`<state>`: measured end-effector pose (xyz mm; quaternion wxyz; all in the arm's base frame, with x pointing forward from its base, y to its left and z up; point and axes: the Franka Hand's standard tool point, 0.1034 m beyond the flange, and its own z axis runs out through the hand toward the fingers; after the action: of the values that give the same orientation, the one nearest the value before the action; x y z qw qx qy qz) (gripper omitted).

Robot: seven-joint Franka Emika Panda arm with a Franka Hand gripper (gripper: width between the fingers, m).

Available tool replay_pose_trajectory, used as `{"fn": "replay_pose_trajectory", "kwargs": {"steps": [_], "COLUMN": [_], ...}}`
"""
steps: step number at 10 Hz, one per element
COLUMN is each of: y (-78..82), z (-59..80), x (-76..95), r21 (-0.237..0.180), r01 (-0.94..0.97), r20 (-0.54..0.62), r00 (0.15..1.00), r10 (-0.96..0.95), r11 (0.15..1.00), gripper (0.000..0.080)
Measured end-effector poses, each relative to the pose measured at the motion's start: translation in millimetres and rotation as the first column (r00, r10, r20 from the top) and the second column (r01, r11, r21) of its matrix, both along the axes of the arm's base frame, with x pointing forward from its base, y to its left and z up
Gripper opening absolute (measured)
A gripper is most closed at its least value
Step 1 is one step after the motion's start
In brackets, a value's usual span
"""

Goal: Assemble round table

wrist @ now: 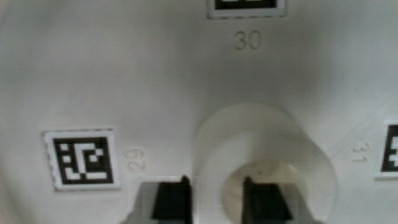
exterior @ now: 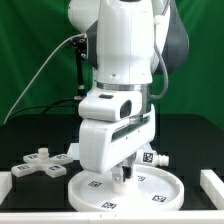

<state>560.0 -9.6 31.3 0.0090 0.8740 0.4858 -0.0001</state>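
The large white rimmed round disc (exterior: 150,188) lies flat at the table's front; its tagged face (wrist: 125,90) fills the wrist view. The disc's own short hollow white hub stands up at its middle, and in the exterior view it (exterior: 124,177) is mostly hidden under the hand. My gripper (exterior: 122,172) is lowered onto it. In the wrist view the gripper (wrist: 219,198) has its dark fingers (wrist: 173,200) close together, astride the hub's near wall, and is closing on it. The cross-shaped foot piece (exterior: 40,163) lies on the black table at the exterior view's left.
The round tagged white leg (exterior: 155,157) lies just behind the disc at the exterior view's right. White rails sit at the front left (exterior: 6,186) and front right (exterior: 212,185) corners. A green backdrop stands behind the arm.
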Motion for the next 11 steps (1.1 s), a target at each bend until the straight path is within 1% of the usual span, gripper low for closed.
{"fn": "replay_pose_trajectory", "kwargs": {"steps": [1, 2, 3, 4, 5, 7, 8, 9, 10, 11], "y": [-0.1, -0.1, -0.1, 0.6, 5.4, 15.3, 21.0, 21.8, 20.4, 18.8], "z": [-0.2, -0.2, 0.1, 5.6, 12.0, 16.7, 14.5, 10.3, 3.9, -0.2], "x": [-0.2, -0.2, -0.1, 1.2, 3.0, 3.0, -1.4, -4.2, -9.0, -12.3], "r21": [0.0, 0.0, 0.0, -0.003, -0.004, -0.004, -0.003, 0.001, 0.003, 0.003], "r01": [0.0, 0.0, 0.0, 0.003, 0.012, 0.035, 0.036, 0.028, 0.022, 0.025], "r20": [0.0, -0.001, 0.0, -0.005, -0.005, 0.001, -0.004, 0.004, 0.004, -0.004], "r00": [1.0, 1.0, 1.0, 1.0, 1.0, 0.999, 0.999, 1.0, 1.0, 1.0], "r10": [0.0, 0.0, 0.0, -0.003, -0.012, -0.035, -0.036, -0.028, -0.022, -0.025], "r11": [1.0, 1.0, 1.0, 1.0, 1.0, 0.999, 0.999, 1.0, 1.0, 1.0], "gripper": [0.0044, 0.0009, 0.0003, 0.0003, 0.0001, 0.0001, 0.0109, 0.0109, 0.0322, 0.046]}}
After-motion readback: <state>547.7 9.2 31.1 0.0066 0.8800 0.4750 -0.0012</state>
